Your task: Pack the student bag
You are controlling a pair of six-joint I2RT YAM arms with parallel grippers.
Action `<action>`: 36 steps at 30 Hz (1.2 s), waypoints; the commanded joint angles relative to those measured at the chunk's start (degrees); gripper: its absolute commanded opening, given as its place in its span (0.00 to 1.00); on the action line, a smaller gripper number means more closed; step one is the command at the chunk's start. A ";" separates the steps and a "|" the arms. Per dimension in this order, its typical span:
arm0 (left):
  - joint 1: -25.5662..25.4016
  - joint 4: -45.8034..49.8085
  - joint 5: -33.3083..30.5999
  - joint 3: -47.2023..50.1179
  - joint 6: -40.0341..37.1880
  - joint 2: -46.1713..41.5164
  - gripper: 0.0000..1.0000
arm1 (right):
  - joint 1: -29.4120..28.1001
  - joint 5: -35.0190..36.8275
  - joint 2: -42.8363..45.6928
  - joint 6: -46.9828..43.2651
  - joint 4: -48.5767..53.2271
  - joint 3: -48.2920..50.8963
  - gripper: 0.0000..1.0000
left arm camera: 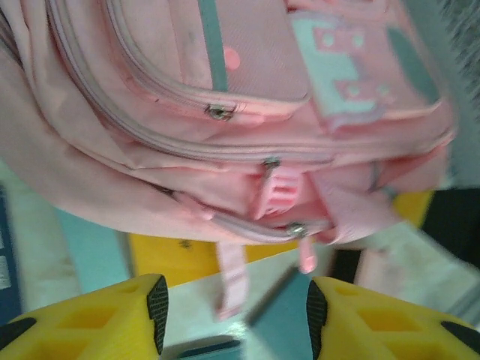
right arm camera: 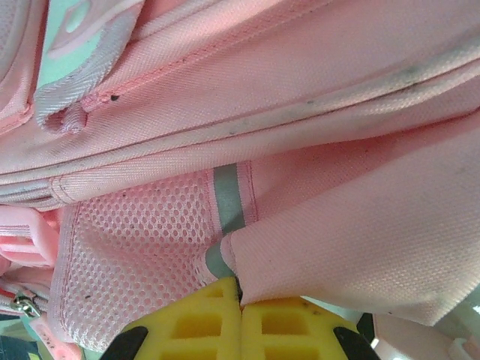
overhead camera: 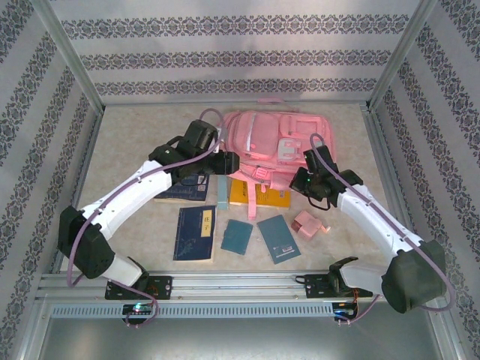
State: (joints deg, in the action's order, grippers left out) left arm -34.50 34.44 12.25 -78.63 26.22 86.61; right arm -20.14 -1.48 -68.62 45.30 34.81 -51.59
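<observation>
Lying at the far middle of the pale, stone-patterned worktop [overhead camera: 135, 135], the soft, bulging pink fabric student bag [overhead camera: 262, 142] is overlapping a flat yellow book [overhead camera: 279, 199] at its near edge, while the left pincer [left arm camera: 234, 307] is hovering spread before its zips and the right pincer [right arm camera: 240, 289] is pinching a fabric fold beside its mesh.

There is one large pink fabric backpack [overhead camera: 262, 142]. There are two dark blue rectangular books: the nearer dark blue book [overhead camera: 195, 232] and the farther dark blue book [overhead camera: 182, 193]. Two flat teal notebooks: the smaller teal notebook [overhead camera: 237, 236] and the bigger teal notebook [overhead camera: 278, 238]. One flat yellow book [overhead camera: 276, 198]. One narrow pale blue booklet [overhead camera: 223, 193]. One small pink boxy object [overhead camera: 307, 223].
</observation>
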 commanded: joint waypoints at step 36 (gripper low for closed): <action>-1.66 -10.00 6.52 15.11 -80.35 -0.75 0.60 | -3.33 -6.48 11.63 -30.81 -8.53 15.38 0.00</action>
State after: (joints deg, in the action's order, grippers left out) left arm -36.36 21.50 16.08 -60.62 -46.76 83.61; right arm -22.76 -6.70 -58.19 16.84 27.57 -36.47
